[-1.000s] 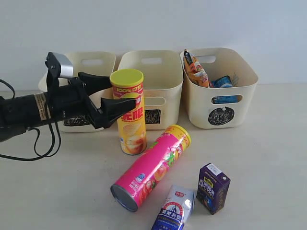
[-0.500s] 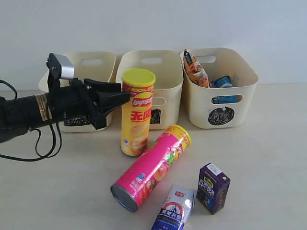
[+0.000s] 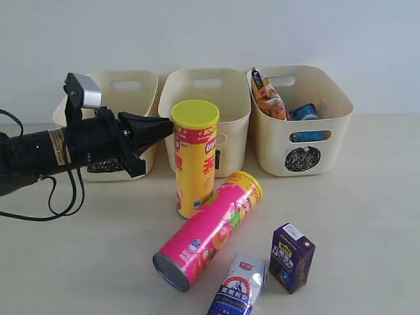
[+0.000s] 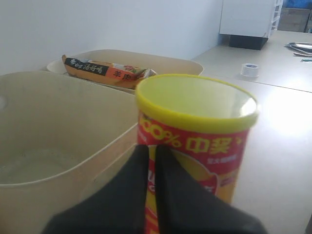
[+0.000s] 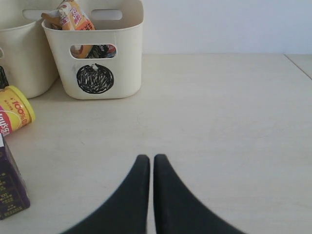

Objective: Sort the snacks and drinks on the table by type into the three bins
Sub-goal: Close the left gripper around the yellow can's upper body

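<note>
Your left gripper [image 3: 168, 126] is fully closed and holds nothing, its tips at the standing yellow chip tube [image 3: 195, 164] on the table [image 3: 367, 216] before the middle bin [image 3: 233, 131]. Your right gripper [image 5: 151, 163] is closed and empty.

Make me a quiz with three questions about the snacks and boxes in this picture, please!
1. Where are the foil packets?
A. on the table
B. in the middle bin
C. in the bin on the right

2. How many chip tubes are out on the table?
A. one
B. two
C. four

3. How is the pink tube sitting?
A. lying on its side
B. standing up
C. inside a bin

Answers:
1 C: orange and blue packets poke out of the circle-marked bin.
2 B: one yellow, one pink.
3 A: it lies flat with one round end facing the front.
</note>
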Motion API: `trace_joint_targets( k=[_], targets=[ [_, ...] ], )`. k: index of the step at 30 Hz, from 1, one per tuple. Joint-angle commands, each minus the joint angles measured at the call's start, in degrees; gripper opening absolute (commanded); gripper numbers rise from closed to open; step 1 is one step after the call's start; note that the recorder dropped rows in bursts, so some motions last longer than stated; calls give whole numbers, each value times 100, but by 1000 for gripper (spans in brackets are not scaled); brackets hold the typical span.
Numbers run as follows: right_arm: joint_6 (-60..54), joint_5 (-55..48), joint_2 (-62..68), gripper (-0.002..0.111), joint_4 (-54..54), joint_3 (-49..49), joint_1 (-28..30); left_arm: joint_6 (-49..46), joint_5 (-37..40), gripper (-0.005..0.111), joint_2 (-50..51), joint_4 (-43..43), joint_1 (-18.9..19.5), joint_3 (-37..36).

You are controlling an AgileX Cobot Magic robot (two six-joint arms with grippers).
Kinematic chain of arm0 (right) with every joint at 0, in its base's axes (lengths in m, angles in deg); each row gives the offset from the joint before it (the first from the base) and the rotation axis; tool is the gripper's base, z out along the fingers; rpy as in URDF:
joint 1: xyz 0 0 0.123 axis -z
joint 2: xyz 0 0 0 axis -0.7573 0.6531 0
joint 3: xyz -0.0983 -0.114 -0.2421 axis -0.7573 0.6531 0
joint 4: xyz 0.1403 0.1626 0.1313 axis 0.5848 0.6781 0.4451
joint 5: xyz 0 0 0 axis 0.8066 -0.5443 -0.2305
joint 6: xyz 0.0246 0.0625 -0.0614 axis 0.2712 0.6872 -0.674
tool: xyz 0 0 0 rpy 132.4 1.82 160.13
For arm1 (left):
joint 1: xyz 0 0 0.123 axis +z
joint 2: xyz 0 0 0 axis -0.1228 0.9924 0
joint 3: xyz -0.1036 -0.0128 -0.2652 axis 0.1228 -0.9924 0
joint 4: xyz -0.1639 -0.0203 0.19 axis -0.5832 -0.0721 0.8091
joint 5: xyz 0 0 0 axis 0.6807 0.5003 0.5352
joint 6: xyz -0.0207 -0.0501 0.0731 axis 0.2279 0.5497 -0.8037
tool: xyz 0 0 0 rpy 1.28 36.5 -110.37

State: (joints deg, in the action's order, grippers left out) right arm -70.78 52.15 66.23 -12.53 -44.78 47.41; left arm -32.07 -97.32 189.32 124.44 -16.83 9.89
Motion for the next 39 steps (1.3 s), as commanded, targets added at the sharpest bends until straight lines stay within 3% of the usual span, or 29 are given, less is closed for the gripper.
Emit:
trace_joint_targets(
  k=[1, 5, 11, 15, 20, 27, 32, 39],
  targets=[
    [-14, 27, -31, 0, 1, 29, 9, 120, -63, 9, -8, 91, 15, 35],
    [-14, 27, -31, 0, 1, 29, 9, 120, -26, 35, -19, 482, 45, 35],
    [-14, 27, -31, 0, 1, 29, 9, 178, -29, 88, -35, 644, 229, 35],
    [-14, 27, -31, 0, 1, 29, 9, 314, -132, 107, -35, 604, 184, 35],
    [-14, 27, -31, 0, 1, 29, 9, -62, -240, 109, -35, 553, -120, 35],
    [-25, 26, -31, 0, 1, 29, 9, -218, -49, 109, -35, -410, -360, 58],
    [-15, 26, -31, 0, 1, 29, 9, -21, -65, 109, 42, 135, -405, 229],
    [-15, 26, -31, 0, 1, 29, 9, 44, 33, 109, 278, -144, -624, 492]
  ],
)
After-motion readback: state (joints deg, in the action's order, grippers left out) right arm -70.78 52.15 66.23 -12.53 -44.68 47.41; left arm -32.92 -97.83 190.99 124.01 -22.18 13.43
